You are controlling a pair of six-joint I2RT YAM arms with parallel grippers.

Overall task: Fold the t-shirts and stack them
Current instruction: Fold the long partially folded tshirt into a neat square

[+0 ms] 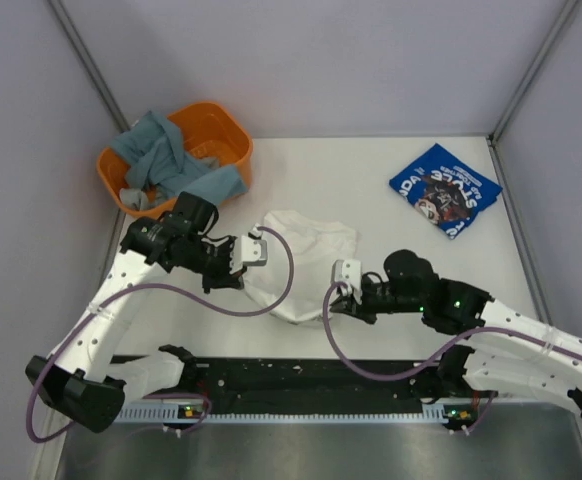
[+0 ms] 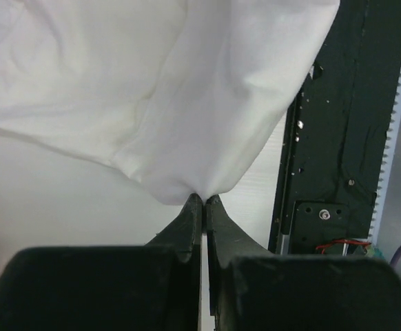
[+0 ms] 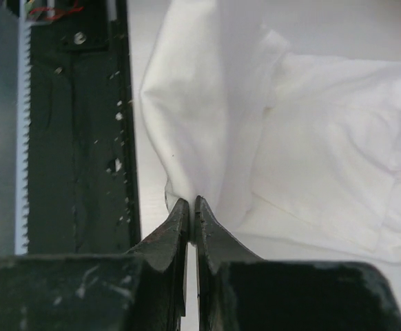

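A white t-shirt (image 1: 306, 255) is held up between my grippers over the middle of the table; no print shows on it. My left gripper (image 1: 247, 272) is shut on its left near edge, and in the left wrist view (image 2: 204, 198) the cloth (image 2: 187, 89) bunches into the closed tips. My right gripper (image 1: 337, 298) is shut on its right near edge, and in the right wrist view (image 3: 190, 201) the cloth (image 3: 290, 138) is pinched at the tips. A royal-blue t-shirt (image 1: 444, 188) with white lettering lies folded at the far right, apart from both grippers.
An orange basket (image 1: 233, 132) holding grey-blue cloths (image 1: 166, 155) stands at the far left, just behind my left arm. A black strip (image 1: 301, 378) runs along the table's near edge, also in the left wrist view (image 2: 338, 138) and right wrist view (image 3: 76, 138). Walls close in the sides.
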